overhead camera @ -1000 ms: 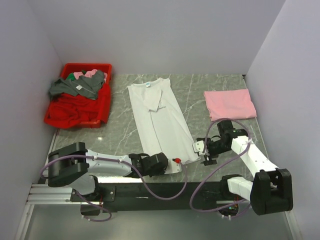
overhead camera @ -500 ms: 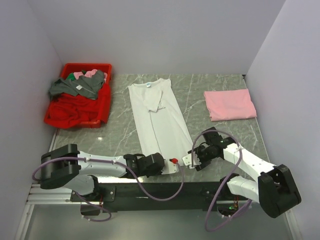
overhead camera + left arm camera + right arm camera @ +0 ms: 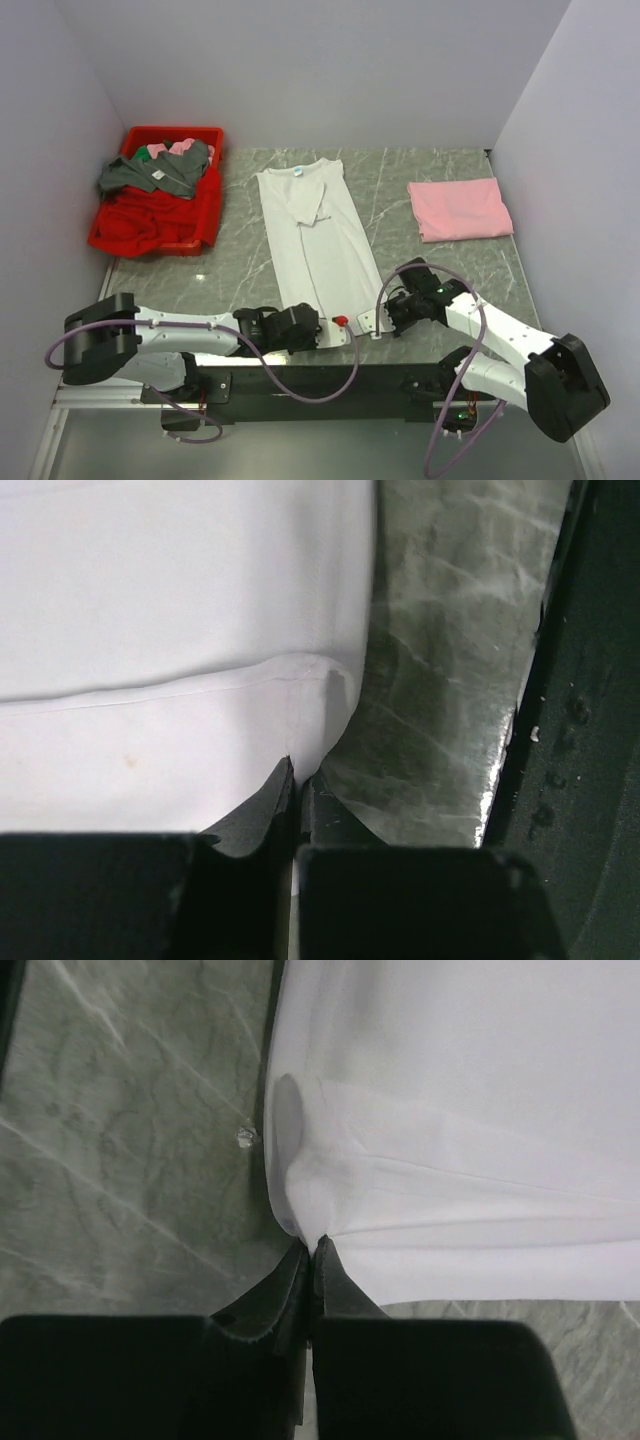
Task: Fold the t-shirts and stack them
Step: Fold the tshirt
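A white t-shirt (image 3: 315, 235), folded into a long narrow strip, lies down the middle of the marble table (image 3: 240, 260) with its collar at the far end. My left gripper (image 3: 322, 335) is shut on its near left hem corner (image 3: 320, 680). My right gripper (image 3: 372, 322) is shut on the near right hem corner (image 3: 320, 1185), where the cloth bunches into its fingertips. A pale pink t-shirt (image 3: 458, 208) lies folded flat at the right rear.
A red bin (image 3: 195, 215) heaped with grey, red and pink clothes stands at the left rear. White walls close in three sides. The table's dark front edge (image 3: 560, 730) runs just in front of both grippers.
The right gripper moved left to the white t-shirt's near right corner and shut on it. The left gripper barely moved and shut on its corner.
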